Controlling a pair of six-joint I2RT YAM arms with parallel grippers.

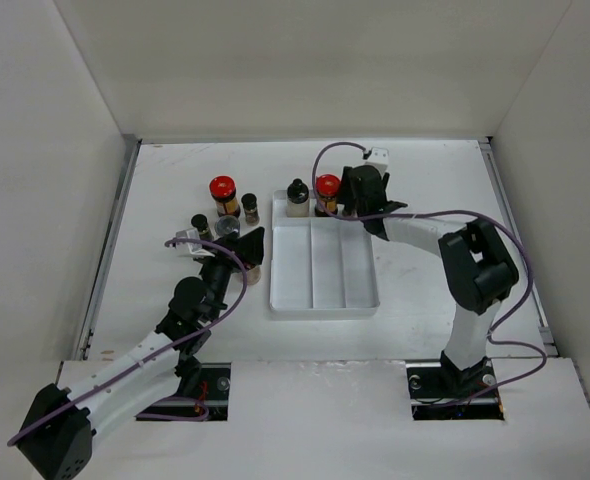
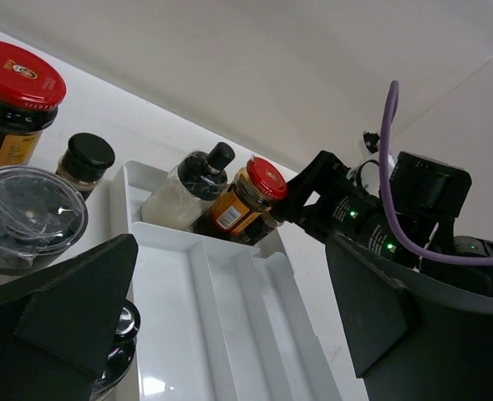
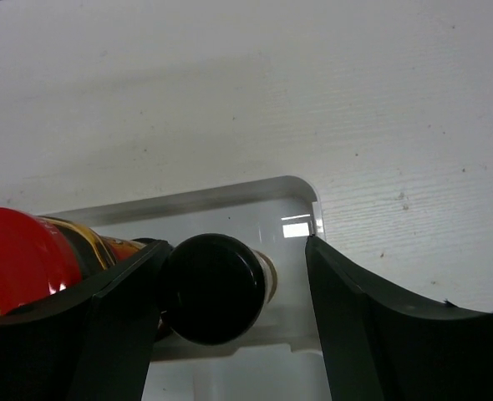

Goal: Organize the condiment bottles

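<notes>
A brown jar with a red lid and a clear bottle with a black cap stand in the back compartment of the white divided tray. My right gripper is open right beside the red-lidded jar. In the right wrist view the black cap sits between its fingers and the red lid is at the left. My left gripper is open and empty at the tray's left edge. On the table to the left stand another red-lidded jar, two small black-capped jars and a clear jar.
One more jar with a shiny lid stands just under my left gripper's left finger, beside the tray. The tray's three long compartments hold nothing. White walls enclose the table at the back and on both sides.
</notes>
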